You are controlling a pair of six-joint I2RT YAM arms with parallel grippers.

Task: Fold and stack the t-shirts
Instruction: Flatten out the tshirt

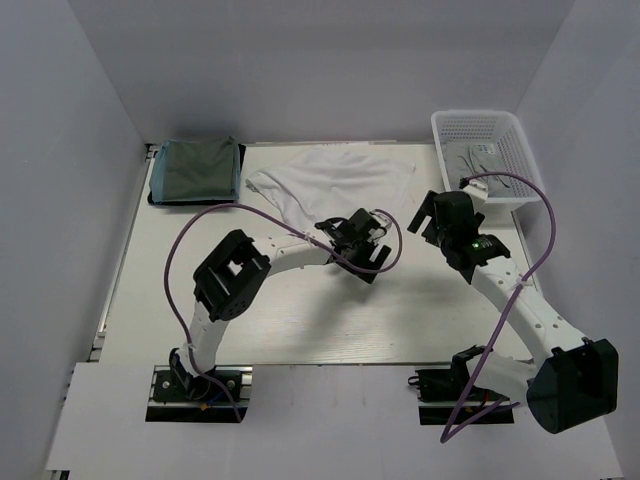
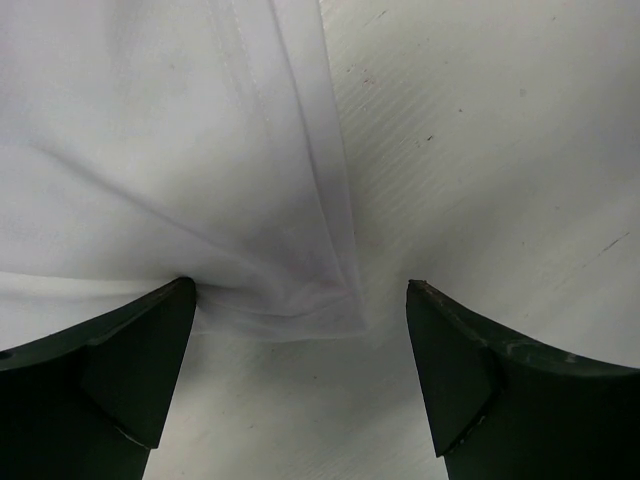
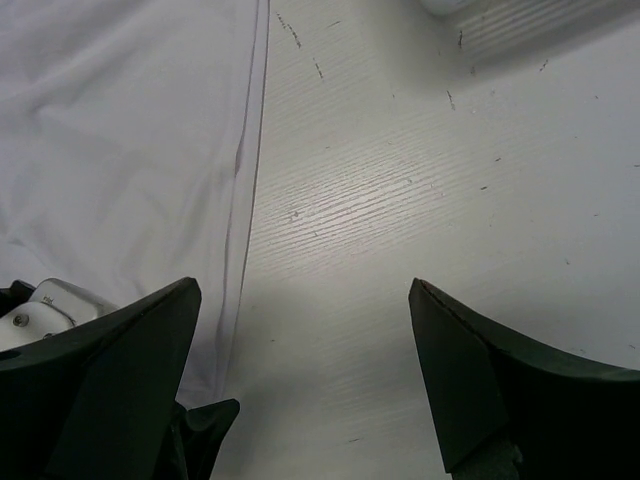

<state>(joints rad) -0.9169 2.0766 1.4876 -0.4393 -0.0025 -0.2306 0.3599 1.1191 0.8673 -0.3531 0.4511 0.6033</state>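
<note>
Risk of a missed pinch — left jaws stood apart over the white t-shirt (image 2: 150, 150) corner, right jaws apart over bare desk (image 3: 420, 200) — cloth could slip free.

The pale wood-grain table (image 1: 330, 320) carries 3 things: a white t-shirt (image 2: 150, 150), its hemmed corner between the left fingers (image 2: 120, 350); a folded teal t-shirt (image 1: 197, 170) far left of them; and a lattice basket (image 1: 452, 124) beyond the right fingers (image 3: 110, 370).

Plain white shirt (image 1: 335, 185), dull teal-green shirt (image 1: 197, 170), pale grey shirt (image 1: 482, 158). White lattice basket (image 1: 478, 124), black-and-white arms (image 1: 235, 275), pale streaky table (image 1: 330, 310).
</note>
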